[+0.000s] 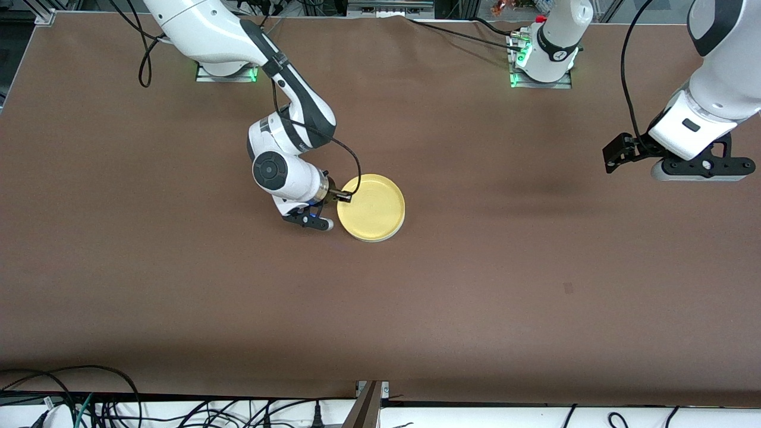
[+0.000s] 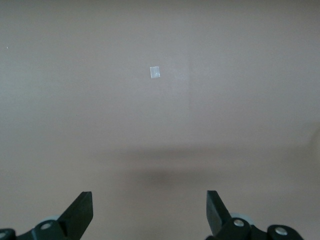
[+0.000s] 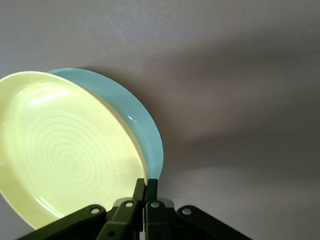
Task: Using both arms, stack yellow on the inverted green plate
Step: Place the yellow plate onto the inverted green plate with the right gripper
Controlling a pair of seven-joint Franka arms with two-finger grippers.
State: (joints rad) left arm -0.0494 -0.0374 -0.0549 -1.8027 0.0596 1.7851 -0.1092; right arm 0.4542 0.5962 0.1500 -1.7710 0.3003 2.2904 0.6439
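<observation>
The yellow plate (image 1: pixel 371 207) is held upright just above the green plate (image 1: pixel 376 239), of which only a pale sliver shows under the yellow's edge nearest the front camera. In the right wrist view the yellow plate (image 3: pixel 65 150) covers most of the green plate (image 3: pixel 145 132). My right gripper (image 1: pixel 340 197) is low at the yellow's rim on the side toward the right arm's end, and there my right gripper (image 3: pixel 146 183) is shut on that rim. My left gripper (image 1: pixel 695 171) waits high over the table's left-arm end; the left gripper (image 2: pixel 150 202) is open and holds nothing.
A small pale tape mark (image 2: pixel 155 72) is stuck to the brown table (image 1: pixel 475 285) under the left gripper. Cables and a white shelf (image 1: pixel 178 410) run along the table's edge nearest the front camera. The arm bases (image 1: pixel 541 74) stand along the edge farthest from it.
</observation>
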